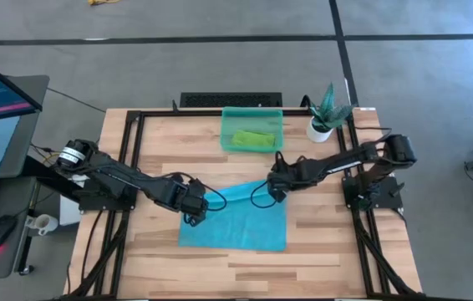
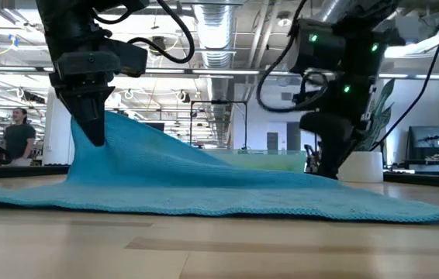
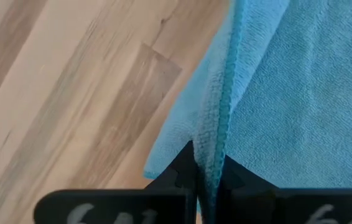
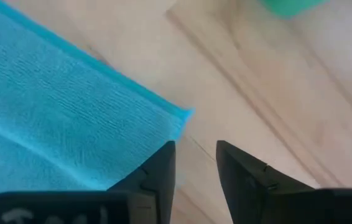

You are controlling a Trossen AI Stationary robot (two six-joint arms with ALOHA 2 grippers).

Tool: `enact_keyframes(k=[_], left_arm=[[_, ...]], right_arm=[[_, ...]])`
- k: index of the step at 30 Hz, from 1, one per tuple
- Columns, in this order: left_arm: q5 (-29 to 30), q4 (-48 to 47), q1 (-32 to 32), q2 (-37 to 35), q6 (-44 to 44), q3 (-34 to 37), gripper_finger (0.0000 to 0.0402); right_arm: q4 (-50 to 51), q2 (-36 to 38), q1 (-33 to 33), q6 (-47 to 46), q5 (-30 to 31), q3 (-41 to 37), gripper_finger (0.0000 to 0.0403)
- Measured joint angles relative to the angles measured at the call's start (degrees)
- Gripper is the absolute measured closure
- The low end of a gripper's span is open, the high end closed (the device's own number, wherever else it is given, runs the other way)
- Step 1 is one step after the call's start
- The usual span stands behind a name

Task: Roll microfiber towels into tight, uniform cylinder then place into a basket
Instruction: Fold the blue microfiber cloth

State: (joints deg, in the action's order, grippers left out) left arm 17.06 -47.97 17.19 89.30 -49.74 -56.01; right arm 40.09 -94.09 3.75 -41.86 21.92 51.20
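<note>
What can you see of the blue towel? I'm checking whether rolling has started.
The blue towel is a soft, fine-looped turquoise cloth with a stitched hem, lying mostly flat and unrolled on the wooden table. The left gripper is shut on its edge, lifting it into a tent. The right gripper, open, hovers by another corner.

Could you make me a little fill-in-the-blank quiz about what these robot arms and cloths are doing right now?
1. The left gripper is pinching the edge of the ____ towel.
2. The rolled lime green towel lies inside the ____.
3. The right gripper hovers by the towel's corner, its fingers ____.
4. Beside the basket stands a small white pot with a ____.

Missing words: blue; basket; open; plant
</note>
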Motion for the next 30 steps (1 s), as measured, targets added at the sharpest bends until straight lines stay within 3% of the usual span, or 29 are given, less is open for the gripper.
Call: enact_keyframes(k=[4, 9, 12, 15, 21, 30], left_arm=[[0.1, 0.0, 0.0, 0.0, 0.0, 0.0, 0.0401], [0.1, 0.1, 0.0, 0.0, 0.0, 0.0, 0.0402], [0.1, 0.0, 0.0, 0.0, 0.0, 0.0, 0.0402], [0.1, 0.1, 0.0, 0.0, 0.5, 0.0, 0.0401], [0.1, 0.2, 0.0, 0.0, 0.6, 0.0, 0.0402], [0.1, 1.1, 0.0, 0.0, 0.6, 0.0, 0.0401]], right_arm=[[3.1, 7.2, 2.7, -3.1, 3.9, 0.0, 0.0263], [3.7, 15.2, 11.8, -9.9, 13.8, -1.1, 0.0266], [2.0, 16.8, 18.1, -14.1, 20.2, -4.1, 0.0265], [0.2, 16.8, 22.1, -17.1, 22.2, -6.7, 0.0262], [-2.6, 13.2, 21.1, -18.9, 21.3, -7.7, 0.0235], [-13.2, 8.4, 7.6, -2.5, 5.7, -7.7, 0.017]])
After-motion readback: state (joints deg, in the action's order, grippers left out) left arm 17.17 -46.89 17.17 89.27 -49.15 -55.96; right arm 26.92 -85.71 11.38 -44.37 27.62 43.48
